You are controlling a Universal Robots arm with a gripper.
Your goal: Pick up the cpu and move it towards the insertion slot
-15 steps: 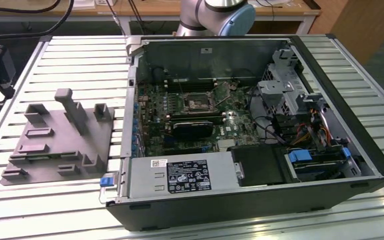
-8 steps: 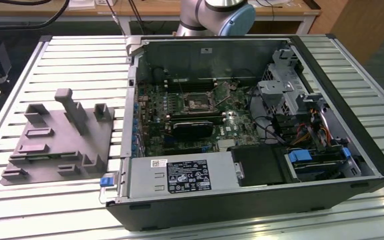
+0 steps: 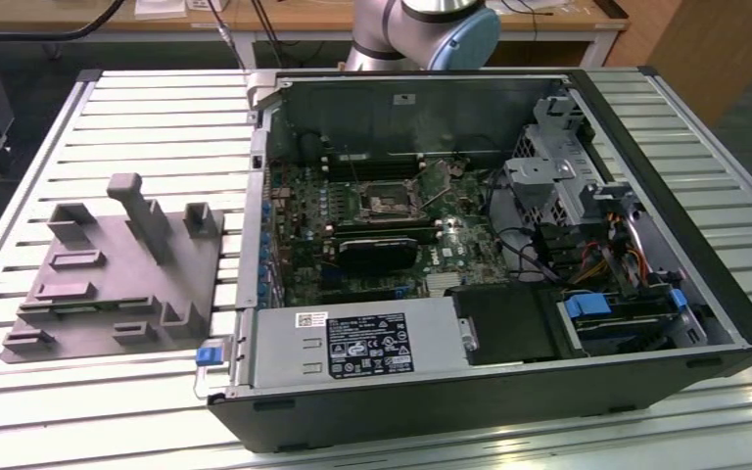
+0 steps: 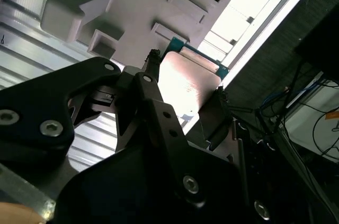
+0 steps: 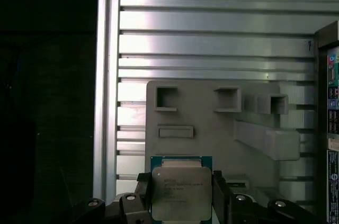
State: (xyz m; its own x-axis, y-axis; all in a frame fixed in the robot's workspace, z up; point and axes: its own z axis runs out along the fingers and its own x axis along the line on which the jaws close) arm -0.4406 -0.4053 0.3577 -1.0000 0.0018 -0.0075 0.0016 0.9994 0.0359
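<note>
Gripper (image 5: 181,196): in the first wrist view its two dark fingers (image 5: 142,191) are closed against opposite edges of the cpu (image 5: 181,192) and pinch it between them. The cpu lies flat to that camera, silvery lid facing it, with a green border showing along one edge.

In the second wrist view the same grip is seen at a slant. The cpu (image 4: 185,83) is clamped between the fingers (image 4: 212,121) of the gripper (image 4: 185,75), and its bright lid catches the light.

Position: in both wrist views the cpu is in front of the grey fixture block (image 5: 212,128), which lies on the slatted metal worktop (image 5: 212,23). The chip is clear of the block.

Exterior view: the fixture block (image 3: 115,264) is at the left of the frame. The open computer case (image 3: 689,245) is at centre and right. The insertion slot (image 3: 386,203) sits on the board inside the case, above the black card (image 3: 379,253). The arm (image 3: 429,29) shows at the top centre.
</note>
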